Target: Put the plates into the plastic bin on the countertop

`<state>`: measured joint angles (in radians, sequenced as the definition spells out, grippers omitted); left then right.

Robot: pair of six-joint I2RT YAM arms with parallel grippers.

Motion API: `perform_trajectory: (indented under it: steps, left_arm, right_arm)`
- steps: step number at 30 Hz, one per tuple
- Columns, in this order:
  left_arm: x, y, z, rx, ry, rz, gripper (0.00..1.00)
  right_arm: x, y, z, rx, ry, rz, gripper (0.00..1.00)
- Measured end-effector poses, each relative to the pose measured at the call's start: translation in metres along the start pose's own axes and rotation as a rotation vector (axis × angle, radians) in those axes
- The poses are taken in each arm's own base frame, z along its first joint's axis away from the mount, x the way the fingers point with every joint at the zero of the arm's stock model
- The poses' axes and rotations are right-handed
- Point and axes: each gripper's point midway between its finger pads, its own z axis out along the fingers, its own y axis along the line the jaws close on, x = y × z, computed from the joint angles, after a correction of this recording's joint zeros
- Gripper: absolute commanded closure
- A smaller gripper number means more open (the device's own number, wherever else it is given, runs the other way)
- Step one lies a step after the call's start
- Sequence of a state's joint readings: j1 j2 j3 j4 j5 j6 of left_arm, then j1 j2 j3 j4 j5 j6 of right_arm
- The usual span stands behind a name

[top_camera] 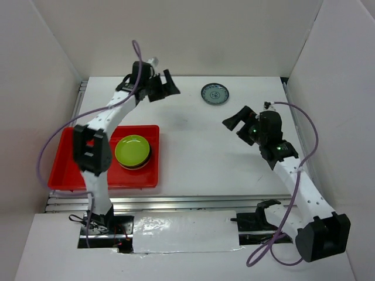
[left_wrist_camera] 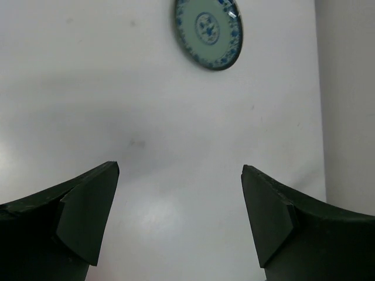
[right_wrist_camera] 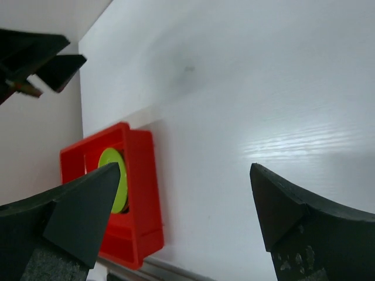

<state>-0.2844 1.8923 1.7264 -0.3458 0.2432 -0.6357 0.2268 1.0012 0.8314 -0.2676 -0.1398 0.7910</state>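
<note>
While empty, left arm (top_camera: 111, 117) far over countertop (top_camera: 199, 152), right arm (top_camera: 296, 172) nearer, jaws wide.

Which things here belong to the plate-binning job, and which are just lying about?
Job: blue-patterned plate on the countertop; lime green plate atop others in the red bin; left tool and right tool, both open and empty.
Lying about: metal rail; purple cable.

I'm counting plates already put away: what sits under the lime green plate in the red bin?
Beneath the lime green plate in the red bin, only a dark plate edge peeks out. How many lie stacked below is covered.
</note>
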Motion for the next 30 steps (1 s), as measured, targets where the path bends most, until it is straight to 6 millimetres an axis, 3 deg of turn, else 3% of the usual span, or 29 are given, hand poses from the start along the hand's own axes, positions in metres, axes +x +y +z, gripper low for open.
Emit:
perform_trajectory:
  steps: [3, 5, 8, 12, 14, 16, 19, 23, 27, 30]
  left_arm:
    - [-0.016, -0.017, 0.082, 0.101, 0.026, -0.026, 0.01]
    - [-0.016, -0.021, 0.131, 0.18, 0.029, -0.059, 0.01]
    - [0.015, -0.01, 0.18, 0.247, 0.069, -0.156, 0.01]
    - [0.054, 0.007, 0.226, 0.3, 0.089, -0.287, 0.01]
    - [0.048, -0.003, 0.23, 0.346, 0.05, -0.292, 0.01]
    - [0.046, -0.013, 0.231, 0.36, 0.025, -0.286, 0.01]
    - [0.051, -0.028, 0.235, 0.356, 0.002, -0.272, 0.01]
    - [0.074, -0.033, 0.235, 0.307, 0.007, -0.253, 0.01]
    - [0.092, -0.04, 0.206, 0.184, 0.036, -0.174, 0.01]
    - [0.074, -0.065, 0.164, 0.108, 0.016, -0.075, 0.01]
  right_arm:
    - [-0.019, -0.026, -0.011, 0.041, -0.054, 0.041, 0.0]
    - [-0.017, -0.036, -0.022, 0.037, -0.073, 0.059, 0.0]
    - [-0.008, -0.039, -0.041, -0.006, -0.085, 0.072, 0.0]
    - [-0.013, -0.033, -0.061, -0.057, -0.124, 0.068, 0.0]
    - [-0.016, -0.035, -0.06, -0.053, -0.128, 0.073, 0.0]
    - [-0.017, -0.046, -0.047, -0.024, -0.099, 0.101, 0.0]
    - [-0.02, -0.078, -0.017, 0.055, -0.048, 0.181, 0.0]
    - [0.002, -0.126, 0.018, 0.166, 0.049, 0.301, 0.0]
    - [0.004, -0.151, 0.061, 0.233, 0.149, 0.366, 0.0]
    - [-0.009, -0.162, 0.093, 0.233, 0.158, 0.389, 0.0]
